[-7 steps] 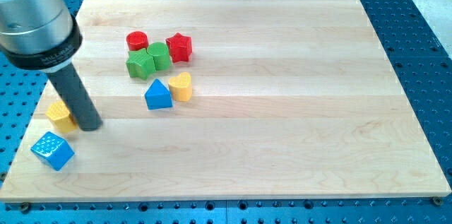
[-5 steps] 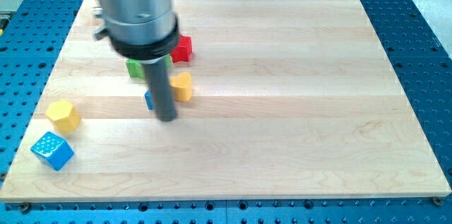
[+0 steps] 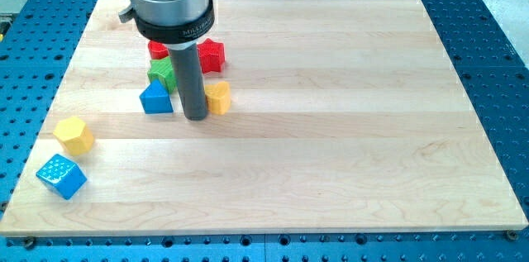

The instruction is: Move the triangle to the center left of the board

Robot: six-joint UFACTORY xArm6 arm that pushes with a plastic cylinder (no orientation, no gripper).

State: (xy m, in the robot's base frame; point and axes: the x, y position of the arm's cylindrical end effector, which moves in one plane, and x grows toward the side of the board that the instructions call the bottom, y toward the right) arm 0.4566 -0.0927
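Note:
The blue triangle (image 3: 156, 97) lies on the wooden board (image 3: 331, 130), left of centre. My tip (image 3: 195, 116) rests on the board just right of the triangle, between it and a yellow heart-shaped block (image 3: 218, 97). The rod rises from there and hides part of the blocks behind it.
A green block (image 3: 164, 73) sits just above the triangle, with a red cylinder (image 3: 157, 49) and a red star (image 3: 212, 54) behind it, partly hidden by the arm. A yellow hexagon (image 3: 73, 135) and a blue cube (image 3: 60, 176) lie near the board's lower left corner.
My tip swept from the yellow hexagon at the lower left to the blue triangle's right side. The triangle has slid left and slightly up. The yellow heart shifted slightly right.

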